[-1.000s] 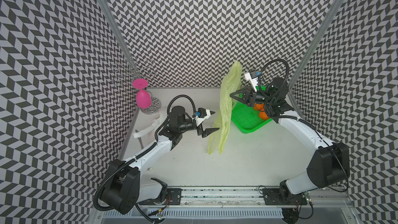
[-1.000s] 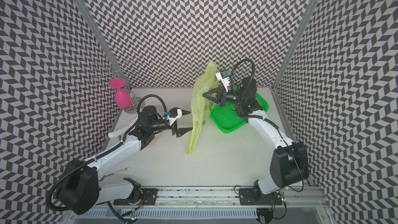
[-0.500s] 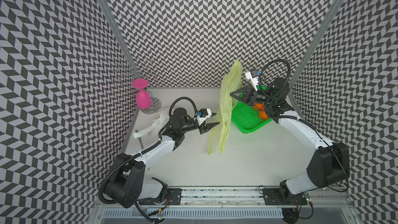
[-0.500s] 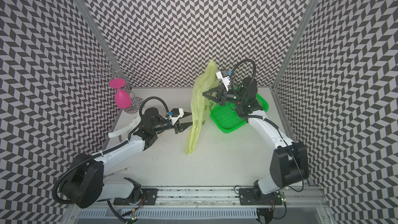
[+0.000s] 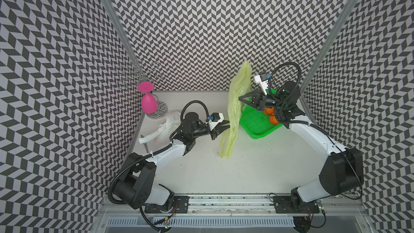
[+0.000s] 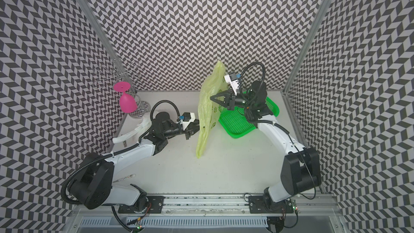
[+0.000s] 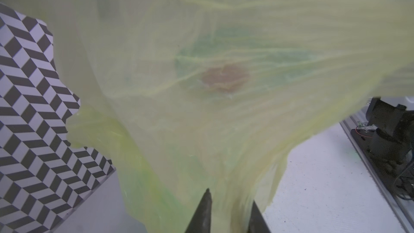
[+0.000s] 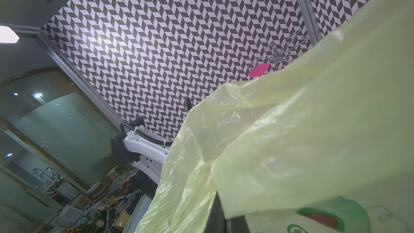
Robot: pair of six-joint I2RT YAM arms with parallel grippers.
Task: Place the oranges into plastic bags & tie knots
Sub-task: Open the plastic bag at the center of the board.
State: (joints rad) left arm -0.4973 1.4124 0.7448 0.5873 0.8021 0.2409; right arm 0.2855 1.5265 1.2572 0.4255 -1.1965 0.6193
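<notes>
Two bags are in view. The yellow-green bag [image 5: 235,108] hangs upright in the air over the middle of the worktop [image 5: 257,164], a little toward the far side. Its top stands higher than both arms and its lower end trails down toward the surface; whether it touches there cannot be told. The right tool [image 5: 240,98] reaches in from the right with its jaws pressed together on the bag's upper part, pinching the film and holding it up. The left tool [image 5: 227,124] comes in from the left, lower on the same bag. In the left wrist view its two dark fingertips [image 7: 207,207] stand close together with film bunched between them. Whether they already pinch it cannot be told.

The white bag [image 5: 165,126] lies crumpled at the far left, behind the left arm. A pink glass [image 5: 149,103] hangs upside down on a wire rack [image 5: 139,75] just beyond it. The green basket [image 5: 257,133] sits at the far right under the right arm. Two oranges [image 5: 273,119] show in it, partly hidden by the arm.
</notes>
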